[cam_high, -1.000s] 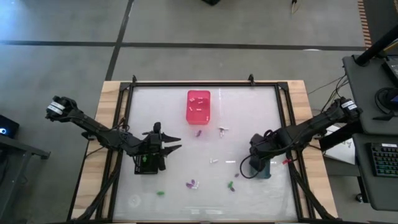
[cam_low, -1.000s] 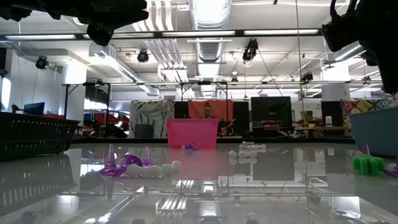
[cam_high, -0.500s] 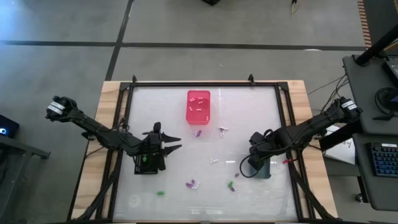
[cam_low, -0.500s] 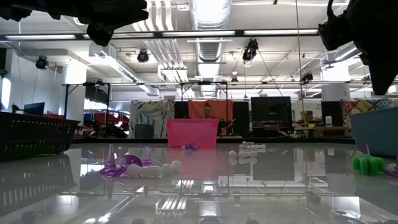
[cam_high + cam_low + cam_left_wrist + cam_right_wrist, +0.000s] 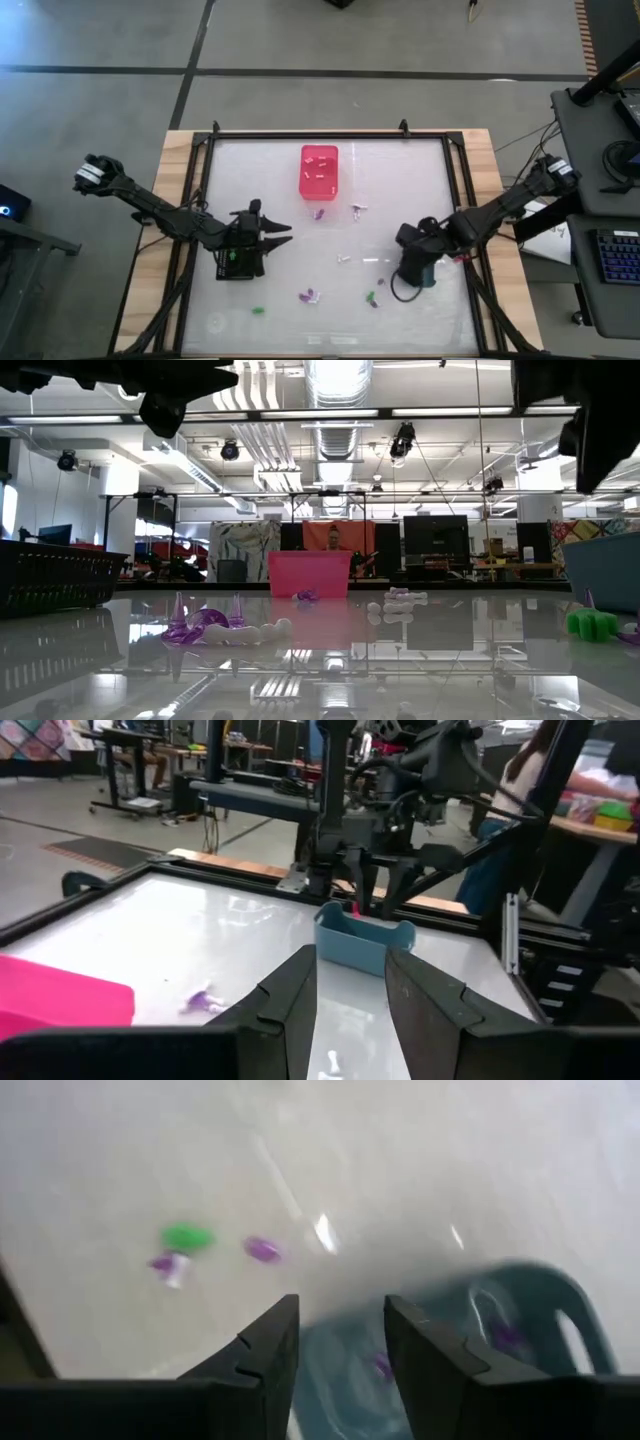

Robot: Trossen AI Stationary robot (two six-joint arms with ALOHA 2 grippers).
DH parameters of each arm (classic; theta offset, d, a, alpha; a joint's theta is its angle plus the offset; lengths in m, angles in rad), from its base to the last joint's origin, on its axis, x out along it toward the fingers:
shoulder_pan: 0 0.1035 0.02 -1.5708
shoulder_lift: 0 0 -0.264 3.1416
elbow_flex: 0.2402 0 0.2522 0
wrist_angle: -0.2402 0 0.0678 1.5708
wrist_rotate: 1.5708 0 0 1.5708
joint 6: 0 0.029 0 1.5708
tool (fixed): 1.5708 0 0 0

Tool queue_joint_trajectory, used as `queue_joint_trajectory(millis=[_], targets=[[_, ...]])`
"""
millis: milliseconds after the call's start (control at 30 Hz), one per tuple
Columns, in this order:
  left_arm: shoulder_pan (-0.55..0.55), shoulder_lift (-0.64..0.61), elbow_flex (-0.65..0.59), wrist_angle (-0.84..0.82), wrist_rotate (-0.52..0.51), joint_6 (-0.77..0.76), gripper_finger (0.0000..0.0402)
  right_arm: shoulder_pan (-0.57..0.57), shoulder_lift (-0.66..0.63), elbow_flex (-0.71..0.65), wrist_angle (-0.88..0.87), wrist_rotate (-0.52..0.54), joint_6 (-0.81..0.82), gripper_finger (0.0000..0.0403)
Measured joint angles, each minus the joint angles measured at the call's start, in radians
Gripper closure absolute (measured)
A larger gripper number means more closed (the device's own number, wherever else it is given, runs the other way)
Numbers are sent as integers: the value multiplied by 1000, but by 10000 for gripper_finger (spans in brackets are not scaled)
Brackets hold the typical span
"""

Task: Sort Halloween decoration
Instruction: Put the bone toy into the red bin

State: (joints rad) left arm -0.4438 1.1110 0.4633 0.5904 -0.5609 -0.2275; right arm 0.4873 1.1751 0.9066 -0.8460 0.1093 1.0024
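Note:
Small Halloween decoration pieces lie scattered on the white table: a purple one (image 5: 319,213), white ones (image 5: 357,209) (image 5: 343,258), a purple-and-white one (image 5: 308,296), a green-and-purple one (image 5: 371,298) and a green one (image 5: 258,311). My right gripper (image 5: 340,1342) hangs open over the near rim of the grey-blue bin (image 5: 490,1320), pointing steeply down. The bin has purple pieces (image 5: 508,1337) lying inside it. My left gripper (image 5: 284,231) is open and level above the black bin (image 5: 235,264), holding nothing. In its wrist view its fingers (image 5: 350,990) point toward the grey-blue bin (image 5: 365,942).
A pink bin (image 5: 319,170) with white pieces in it stands at the far middle. A dark metal frame (image 5: 310,133) runs round the table. Free room lies in the table's middle between the arms. Beyond the table there is a room with desks and a person.
My right gripper has shifted a little toward the table's near edge above the grey-blue bin, and its wrist has turned and tipped. The left arm and the pieces on the table have stayed put.

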Motion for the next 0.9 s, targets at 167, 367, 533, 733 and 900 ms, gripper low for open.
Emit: queue_joint_trajectory(millis=[167,367,533,733,900], targets=[[0,0,0,11,3,-22,298,91,-4,0,104,130,-56,272],[0,47,0,123,18,1,298,174,-5,0,130,301,-88,275],[0,139,6,241,43,33,298,204,-5,0,130,364,-92,271],[1,282,135,240,41,118,298,233,-5,0,131,365,-96,276],[0,421,284,83,23,189,298,262,-5,0,148,401,-101,276]])
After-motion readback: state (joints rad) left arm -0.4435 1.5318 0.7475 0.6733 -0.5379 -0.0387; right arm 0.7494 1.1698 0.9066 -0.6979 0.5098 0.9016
